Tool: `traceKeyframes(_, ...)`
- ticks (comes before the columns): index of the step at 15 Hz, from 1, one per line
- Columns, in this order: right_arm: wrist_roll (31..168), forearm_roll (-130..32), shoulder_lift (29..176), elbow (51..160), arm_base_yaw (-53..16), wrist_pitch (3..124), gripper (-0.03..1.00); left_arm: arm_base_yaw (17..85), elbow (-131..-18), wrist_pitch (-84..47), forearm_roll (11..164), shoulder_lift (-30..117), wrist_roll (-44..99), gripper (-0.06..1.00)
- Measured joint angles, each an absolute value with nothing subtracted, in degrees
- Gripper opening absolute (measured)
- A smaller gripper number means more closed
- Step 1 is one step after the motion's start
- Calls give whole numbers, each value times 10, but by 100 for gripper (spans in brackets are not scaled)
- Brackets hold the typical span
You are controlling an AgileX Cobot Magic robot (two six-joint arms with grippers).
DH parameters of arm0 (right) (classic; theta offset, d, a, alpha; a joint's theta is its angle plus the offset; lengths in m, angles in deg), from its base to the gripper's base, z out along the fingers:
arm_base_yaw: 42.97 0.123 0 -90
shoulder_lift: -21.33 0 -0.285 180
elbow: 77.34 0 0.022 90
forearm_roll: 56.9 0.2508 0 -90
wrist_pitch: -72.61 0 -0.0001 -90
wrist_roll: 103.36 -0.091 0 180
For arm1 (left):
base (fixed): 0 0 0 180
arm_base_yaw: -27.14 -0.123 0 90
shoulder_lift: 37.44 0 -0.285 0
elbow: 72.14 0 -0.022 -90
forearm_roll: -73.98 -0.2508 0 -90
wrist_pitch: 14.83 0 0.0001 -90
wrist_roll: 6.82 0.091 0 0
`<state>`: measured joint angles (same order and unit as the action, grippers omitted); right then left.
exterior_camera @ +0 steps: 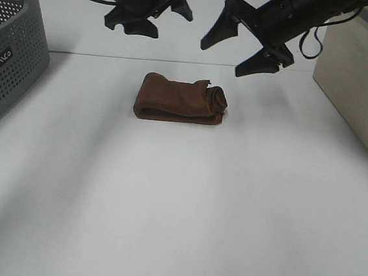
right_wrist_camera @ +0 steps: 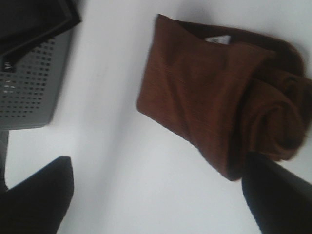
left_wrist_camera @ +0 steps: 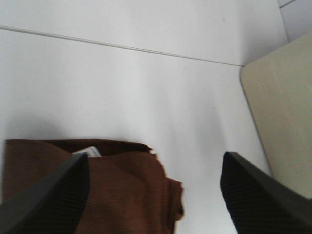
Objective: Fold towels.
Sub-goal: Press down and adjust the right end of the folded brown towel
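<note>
On the white table [exterior_camera: 176, 215] the brown towel [exterior_camera: 178, 101] lies folded near the middle, its right end bunched into a loose roll and its white tag [right_wrist_camera: 218, 39] peeking out. Beyond and above it hang the left gripper [exterior_camera: 148, 22] and right gripper [exterior_camera: 221, 60], both with fingers spread wide and holding nothing. A pinch catching only the top layer would likely drag the fold open or loosen that roll.

Bright light washed the white tabletop [exterior_camera: 177, 209]; soft grey shadows crossed the lower left, and the reddish-brown terry towel [right_wrist_camera: 204, 92] looked blurred close-up.
</note>
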<state>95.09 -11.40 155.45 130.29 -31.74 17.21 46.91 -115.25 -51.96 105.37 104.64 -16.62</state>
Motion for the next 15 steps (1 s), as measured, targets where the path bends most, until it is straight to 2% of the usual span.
traceKeyframes(4,1009,9,1588,1316,-285,194,87,413,-1152,-575,1019,1046,-166,71)
traceKeyframes(7,1020,45,1673,1357,-285,191,86,403,-1152,-593,1013,1046,-164,71)
traceKeyframes(9,1016,37,1690,1363,-288,198,86,403,-1152,-593,1012,1046,-164,71)
traceKeyframes(15,941,-117,1690,1365,-314,224,86,403,-1152,-594,1011,1046,-164,71)
